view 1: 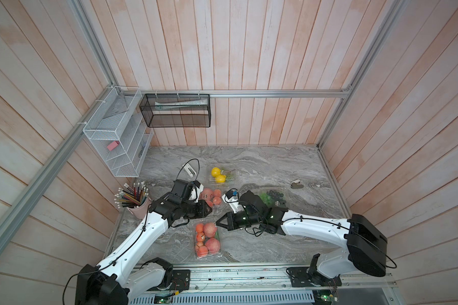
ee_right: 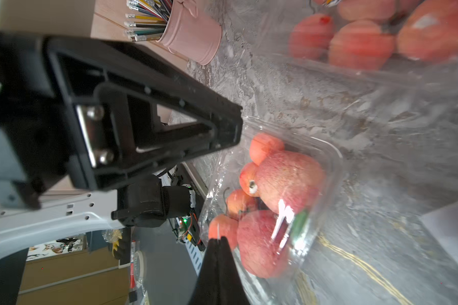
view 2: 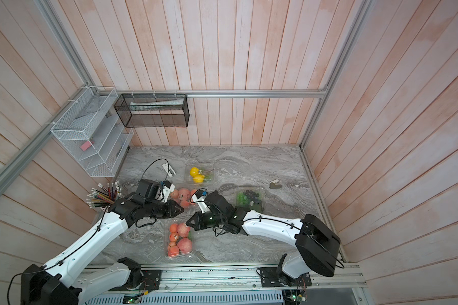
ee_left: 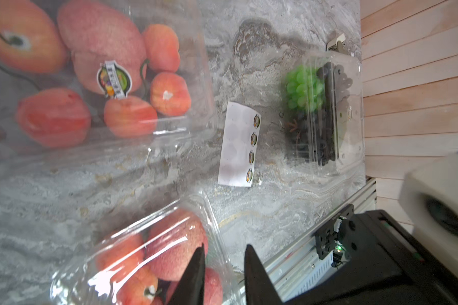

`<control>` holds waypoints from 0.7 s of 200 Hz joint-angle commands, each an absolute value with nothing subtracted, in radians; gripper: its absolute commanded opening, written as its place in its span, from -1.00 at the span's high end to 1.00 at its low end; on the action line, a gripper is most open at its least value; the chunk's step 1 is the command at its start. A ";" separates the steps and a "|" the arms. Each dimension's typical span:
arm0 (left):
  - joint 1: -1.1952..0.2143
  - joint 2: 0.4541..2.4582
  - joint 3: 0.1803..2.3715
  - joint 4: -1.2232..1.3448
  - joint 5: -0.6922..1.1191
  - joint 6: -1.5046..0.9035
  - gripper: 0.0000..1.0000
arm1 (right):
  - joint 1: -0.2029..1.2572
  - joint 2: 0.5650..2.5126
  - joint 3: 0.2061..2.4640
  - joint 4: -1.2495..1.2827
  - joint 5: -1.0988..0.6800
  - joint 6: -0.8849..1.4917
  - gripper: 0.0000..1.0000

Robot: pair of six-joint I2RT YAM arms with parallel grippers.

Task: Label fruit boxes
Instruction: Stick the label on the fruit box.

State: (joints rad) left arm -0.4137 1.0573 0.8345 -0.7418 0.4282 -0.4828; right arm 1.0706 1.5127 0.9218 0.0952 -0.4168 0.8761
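Four clear fruit boxes are set out on the grey marbled tabletop (view 1: 262, 163). The yellow-fruit box (view 1: 220, 174) is placed farthest from the arm bases, with the far apple box (view 1: 211, 196) just in front of it and the grape box (view 1: 274, 196) to the right. The near apple box (view 1: 207, 239) is closest to the front rail, and its long axis is directed from that rail toward the back wall.

The right gripper (ee_right: 219, 239) is positioned at the far right corner of the near apple box, whose lid lies just ahead of and beneath the tips. Its jaws are pressed together; whether a sticker is pinched between them cannot be told. The left gripper (ee_left: 225, 247) is held over the gap between the two apple boxes, its jaws partly spread with nothing between them. The right arm is judged the nearer to the near apple box.

A round label (ee_left: 114, 80) is seen on the lid of the far apple box, and a grape-box label (view 1: 277, 203) on the grape box. None is made out on the near apple box, so it is judged next to be labelled. The sticker sheet (ee_left: 238, 144) lies flat between the far apple box and the grape box and carries one column of four stickers. The print on the labels is too small to be read
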 commanded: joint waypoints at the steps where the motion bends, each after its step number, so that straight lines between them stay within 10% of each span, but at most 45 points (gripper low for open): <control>1: -0.407 0.993 0.779 -0.827 0.462 -0.563 0.44 | 1.112 1.609 1.043 0.016 -0.407 0.918 1.00; 68: -0.407 0.884 0.723 -0.921 0.373 -0.624 0.46 | 1.135 1.756 1.153 -0.126 -0.427 0.932 1.00; 140: -0.406 0.887 0.677 -0.918 0.410 -0.665 0.91 | 1.146 1.822 1.215 -0.241 -0.389 0.883 1.00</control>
State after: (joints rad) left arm -0.4061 0.8898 0.7097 -0.9081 0.3889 -0.6399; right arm 1.1412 1.7939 1.1824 -0.1650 -0.4217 0.9127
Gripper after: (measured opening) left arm 0.065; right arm 0.041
